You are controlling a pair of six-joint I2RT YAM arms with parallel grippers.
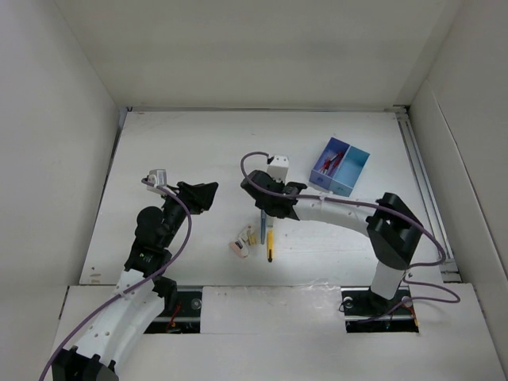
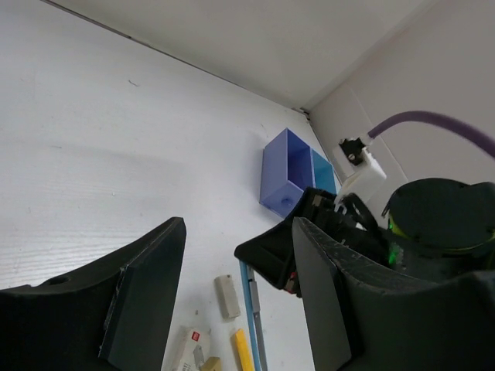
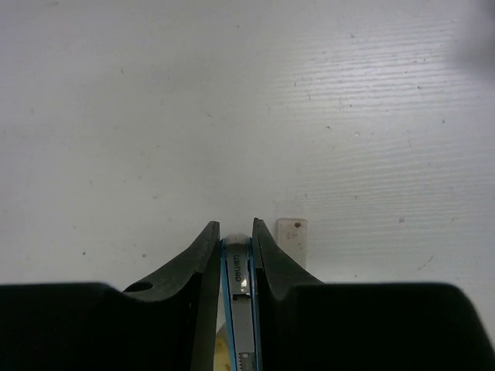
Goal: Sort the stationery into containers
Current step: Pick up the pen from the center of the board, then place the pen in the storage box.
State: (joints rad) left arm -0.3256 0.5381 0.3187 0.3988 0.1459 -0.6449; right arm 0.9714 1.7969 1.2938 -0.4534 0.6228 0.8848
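Observation:
My right gripper (image 1: 266, 209) (image 3: 236, 232) is shut on one end of a thin blue-and-silver pen (image 3: 237, 282) (image 1: 263, 228), low over the table. A cream eraser (image 3: 292, 238) (image 2: 227, 296) lies just beside it. A yellow-and-black pen (image 1: 270, 244) (image 2: 243, 349) and two small erasers (image 1: 239, 248) lie close by. The two-compartment box (image 1: 340, 166) (image 2: 290, 174) stands at the back right, with red pens in its dark blue half. My left gripper (image 1: 200, 195) (image 2: 237, 255) is open and empty, left of the pile.
White walls enclose the table (image 1: 190, 151) on the left, back and right. A metal rail (image 1: 425, 190) runs along the right edge. The right arm (image 1: 341, 213) reaches across in front of the box.

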